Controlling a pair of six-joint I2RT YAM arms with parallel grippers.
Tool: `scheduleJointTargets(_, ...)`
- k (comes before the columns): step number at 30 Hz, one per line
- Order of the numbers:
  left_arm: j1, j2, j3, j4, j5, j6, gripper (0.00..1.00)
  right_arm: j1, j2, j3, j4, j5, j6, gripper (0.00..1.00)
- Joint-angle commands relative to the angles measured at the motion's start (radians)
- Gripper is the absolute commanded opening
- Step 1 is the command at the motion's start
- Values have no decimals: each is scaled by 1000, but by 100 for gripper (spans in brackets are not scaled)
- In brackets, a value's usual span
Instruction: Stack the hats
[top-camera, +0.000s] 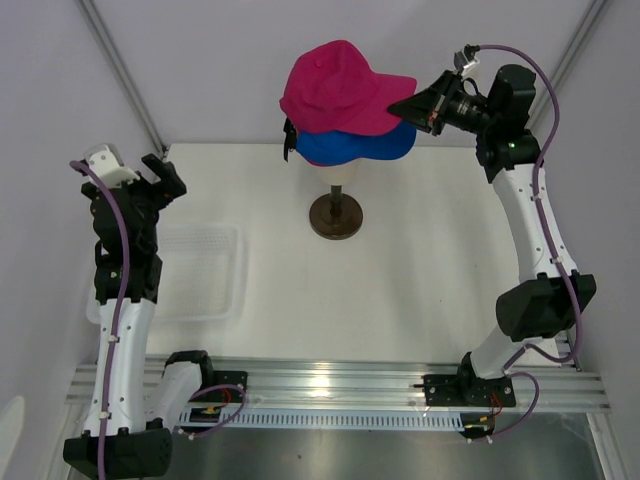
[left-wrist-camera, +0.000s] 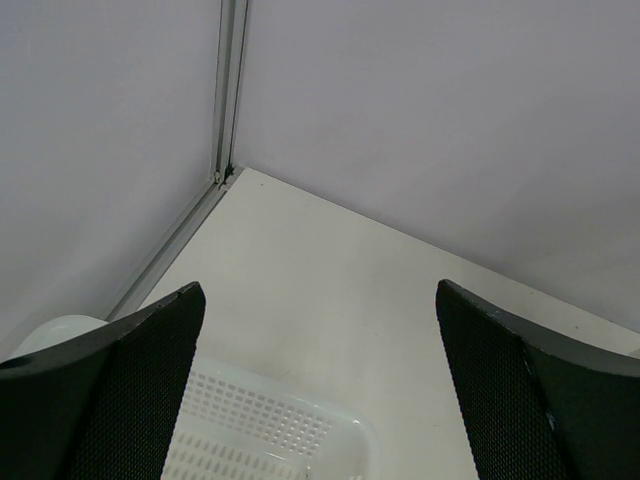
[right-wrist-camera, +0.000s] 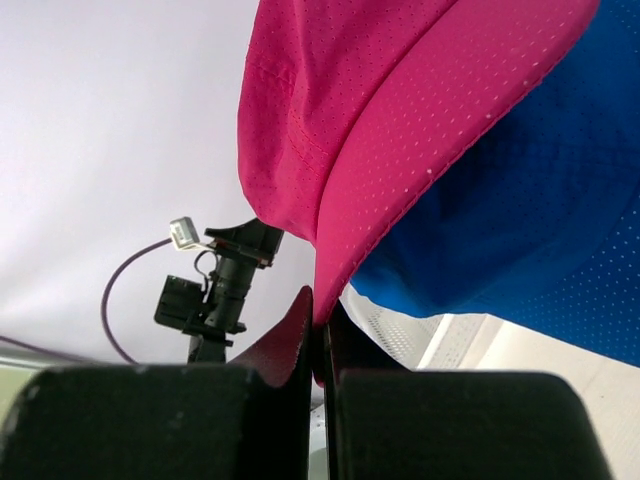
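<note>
A white desk (top-camera: 420, 260) is seen enclosed by plain, pale lilac-grey walls (top-camera: 200, 60). Ahead of the left fingers (left-wrist-camera: 130, 390), a silver metal post (left-wrist-camera: 228, 90) is set upright in the corner where two wall panels meet. From its foot a thin metal strip (left-wrist-camera: 170, 250) is run along the desk's edge. A second post (top-camera: 580, 40) is seen beyond the right fingers (top-camera: 420, 100), at the far right corner. Behind both, the near edge of the desk is bordered by an aluminium rail (top-camera: 340, 385), on which a bright glare is reflected. Everything is lit softly and evenly.

White table (top-camera: 420, 260): dark round stand (top-camera: 335, 216) centre, white basket (top-camera: 205, 270) left.
</note>
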Motion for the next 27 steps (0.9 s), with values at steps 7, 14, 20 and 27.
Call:
scheduleJointTargets(7,4,26,18,37,32,-5,99,-21,96,111,279,-208,179,0)
scheduleJointTargets(14,3,35,21,42,36,-18,99,-23,127,171,372,-234,264,0)
scheduleJointTargets(20,4,46,29,42,45,-25,98,-3,148,182,589,-267,469,0)
scheduleJointTargets(27,4,44,18,42,44,-15,98,5,105,159,195,-267,162,0)
